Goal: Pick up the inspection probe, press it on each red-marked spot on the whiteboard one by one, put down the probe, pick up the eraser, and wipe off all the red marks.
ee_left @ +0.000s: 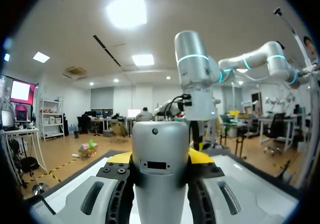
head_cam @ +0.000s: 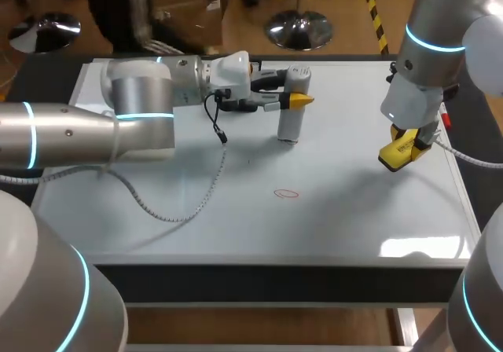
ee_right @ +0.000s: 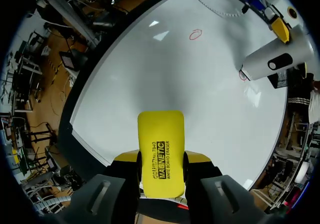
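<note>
Both tools held.
Upright probe clamped in left end effector, over whiteboard; eraser gripped by right end effector above it; red mark apart.

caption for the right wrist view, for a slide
Right gripper shut on the yellow eraser above the whiteboard, a red mark ahead.

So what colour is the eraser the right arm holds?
The eraser is yellow with black print, clearest in the right wrist view.

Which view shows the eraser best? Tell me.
Right wrist view: the eraser fills the foreground, held in the right pincer. Head view shows it small under that arm. Left wrist view shows the probe, no eraser.
</note>
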Motion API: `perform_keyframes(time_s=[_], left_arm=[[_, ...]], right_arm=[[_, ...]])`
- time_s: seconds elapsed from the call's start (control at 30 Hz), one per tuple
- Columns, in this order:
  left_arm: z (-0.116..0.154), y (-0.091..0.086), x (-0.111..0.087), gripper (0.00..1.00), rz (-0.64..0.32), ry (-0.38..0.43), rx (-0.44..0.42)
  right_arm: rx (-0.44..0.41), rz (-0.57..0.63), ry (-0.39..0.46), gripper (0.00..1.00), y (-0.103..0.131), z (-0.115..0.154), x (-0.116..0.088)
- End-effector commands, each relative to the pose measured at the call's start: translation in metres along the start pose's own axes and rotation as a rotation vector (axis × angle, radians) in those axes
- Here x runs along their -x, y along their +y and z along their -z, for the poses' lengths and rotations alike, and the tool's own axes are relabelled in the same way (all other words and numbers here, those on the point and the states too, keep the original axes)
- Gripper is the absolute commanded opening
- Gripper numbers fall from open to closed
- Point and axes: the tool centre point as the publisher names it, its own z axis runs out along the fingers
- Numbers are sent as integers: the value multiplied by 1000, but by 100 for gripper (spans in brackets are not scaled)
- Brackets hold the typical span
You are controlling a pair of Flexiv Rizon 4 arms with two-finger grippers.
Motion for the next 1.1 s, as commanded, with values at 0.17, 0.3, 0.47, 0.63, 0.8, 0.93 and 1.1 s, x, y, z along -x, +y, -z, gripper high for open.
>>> perform_keyframes(time_s=[0.17,0.3,0.47,0.63,0.8,0.93,1.1], left_arm=[[-3,9,9,0,-3,14,-12],[-4,9,11,0,-3,19,-21],[-6,14,11,0,-2,29,-31],[-5,17,10,0,-7,40,-30],[-1,19,11,0,-28,42,-7],[5,19,12,0,-48,45,19],[10,20,13,0,-61,48,48]], right_arm=[[-1,2,2,0,-1,0,0],[-1,2,2,0,-1,0,0],[-1,2,2,0,-1,0,0],[-1,2,2,0,-1,0,0],[-1,2,2,0,-1,0,0],[-1,2,2,0,-1,0,0],[-1,2,2,0,-1,0,0]])
